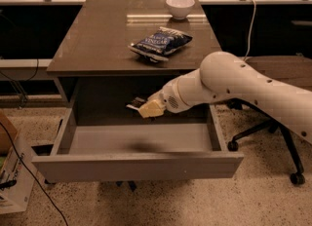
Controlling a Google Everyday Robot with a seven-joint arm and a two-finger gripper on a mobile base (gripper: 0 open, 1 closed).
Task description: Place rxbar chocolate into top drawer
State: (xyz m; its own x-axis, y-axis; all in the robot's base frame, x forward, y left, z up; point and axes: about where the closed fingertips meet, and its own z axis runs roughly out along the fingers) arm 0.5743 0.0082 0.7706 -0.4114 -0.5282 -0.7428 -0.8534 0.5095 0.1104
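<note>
The top drawer (136,164) is pulled open below the grey table, its inside bare. My gripper (146,108) hangs over the back middle of the drawer, below the tabletop edge. Its pale fingers are shut on the rxbar chocolate (135,103), a small black bar with a pale end that sticks out to the left of the fingers. The bar is held in the air above the drawer floor. My white arm reaches in from the right.
A blue chip bag (161,42) lies on the table (97,45) and a white bowl (180,6) stands at its back edge. An office chair base (273,142) is at the right. A box and cables (12,171) are at the left.
</note>
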